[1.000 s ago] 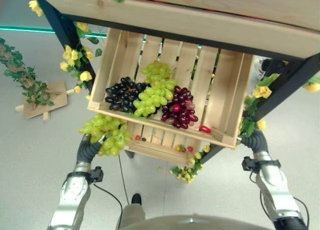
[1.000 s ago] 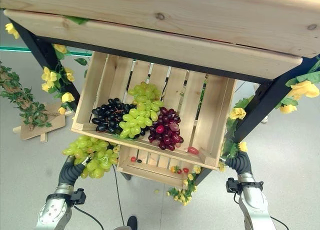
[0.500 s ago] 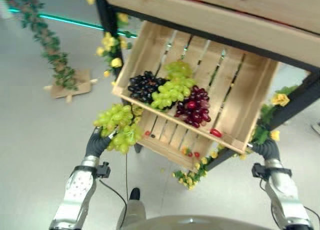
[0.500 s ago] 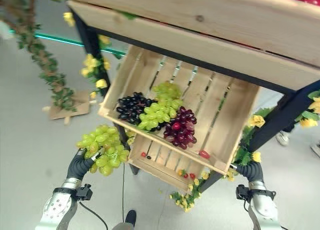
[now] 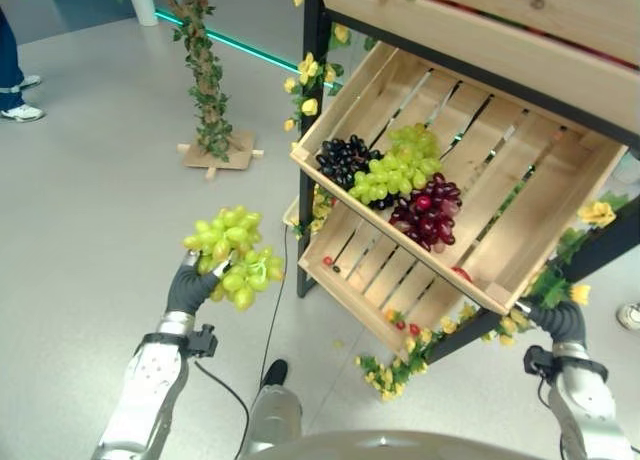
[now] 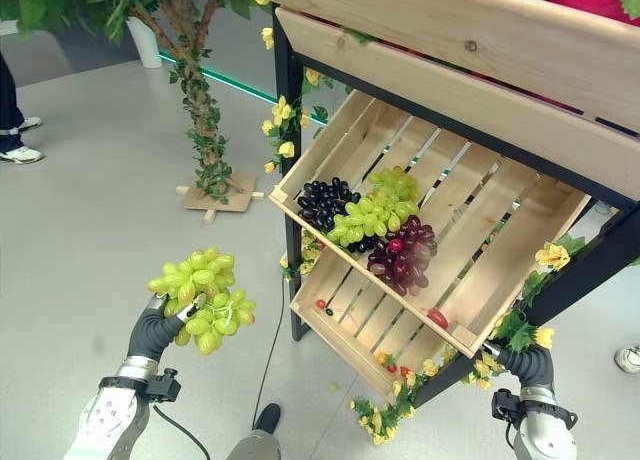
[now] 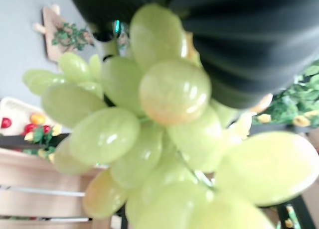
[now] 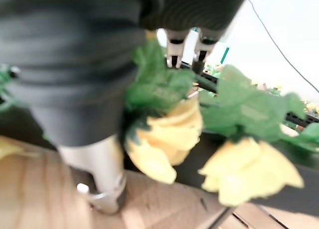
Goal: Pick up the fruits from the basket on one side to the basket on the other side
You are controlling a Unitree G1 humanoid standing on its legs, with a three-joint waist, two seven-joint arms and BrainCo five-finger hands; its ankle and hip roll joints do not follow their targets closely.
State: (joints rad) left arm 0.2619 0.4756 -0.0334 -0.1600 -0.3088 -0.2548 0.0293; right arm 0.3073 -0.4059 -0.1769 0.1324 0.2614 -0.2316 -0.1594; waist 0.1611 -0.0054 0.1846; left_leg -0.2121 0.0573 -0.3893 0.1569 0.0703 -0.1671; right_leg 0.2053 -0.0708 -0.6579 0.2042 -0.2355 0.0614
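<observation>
Well clear of crate (image 6: 330, 140): green grapes (image 6: 198, 298).

Ivy-wrapped tree trunk (image 5: 203, 75) on wooden base; person's shoe (image 5: 22, 111) far left; yellow flowers (image 6: 279, 128) on black frame.

Grape bunches (image 5: 395, 175) lie in the crate (image 5: 560, 195), right of the tree (image 5: 205, 75)

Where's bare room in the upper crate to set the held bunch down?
Free: the bare slats between the dark red grapes and the crate's right wall. Crowded: the crate's left end, where black grapes and green grapes pile together. The left hand holds its bunch outside.
</observation>
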